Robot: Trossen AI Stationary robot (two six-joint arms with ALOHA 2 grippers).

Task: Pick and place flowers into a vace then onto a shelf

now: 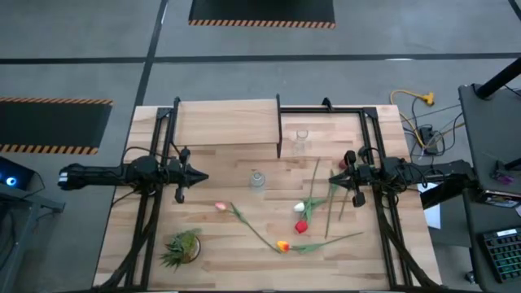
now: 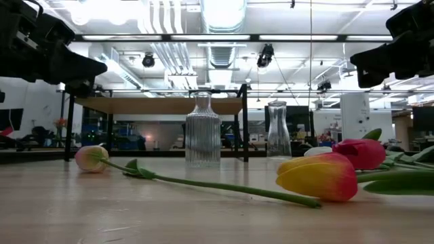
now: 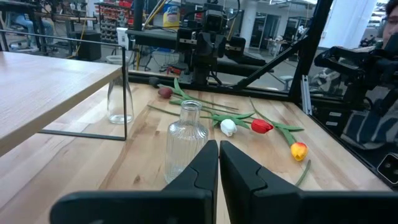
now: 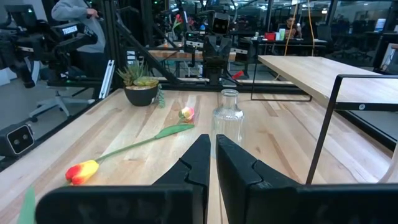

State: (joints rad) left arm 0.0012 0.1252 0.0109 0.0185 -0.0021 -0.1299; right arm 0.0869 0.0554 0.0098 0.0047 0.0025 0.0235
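Five tulips lie flat on the planked table: pink [image 1: 220,207], white [image 1: 299,207], red [image 1: 300,227], orange-yellow [image 1: 282,246] and dark maroon [image 3: 164,93]. A ribbed clear vase [image 1: 257,181] stands upright between the arms. A second, slimmer clear vase [image 1: 302,140] stands by the shelf's corner. The pale wood shelf [image 1: 226,122] stands on thin black legs at the far side. My left gripper [image 1: 199,175] hovers left of the ribbed vase, shut and pointing at it. My right gripper [image 1: 332,177] hovers right of it, shut, above the tulip stems.
A short spiky green plant in a pot [image 1: 182,247] stands near the table's near left corner. Black frame rails run along both table sides. The shelf's black leg [image 3: 125,93] stands beside the slimmer vase [image 3: 119,93]. A person [image 4: 78,28] is beyond the table.
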